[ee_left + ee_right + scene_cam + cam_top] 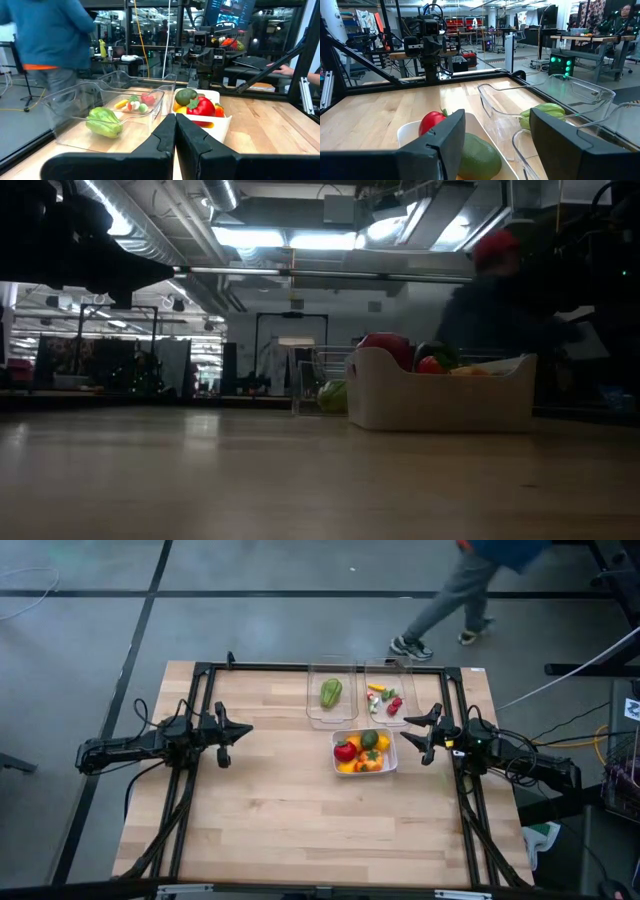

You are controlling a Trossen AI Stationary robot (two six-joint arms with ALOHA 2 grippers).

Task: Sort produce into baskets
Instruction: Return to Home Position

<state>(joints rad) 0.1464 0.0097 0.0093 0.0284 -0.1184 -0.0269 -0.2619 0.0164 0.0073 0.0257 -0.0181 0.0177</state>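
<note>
Right jaws stood half open, gripping nothing, just beside whitish basket. Left jaws were clenched, empty, above counter, well apart from it.

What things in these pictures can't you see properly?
Low view: the white tub hides what lies in the right clear tub behind it.
High view: the tiny pieces in that tub are too small to name.
High view: the person is cut off by the top edge; in the low view the person is blurred.
Right wrist view: the right pincer covers much of the white tub.
</note>
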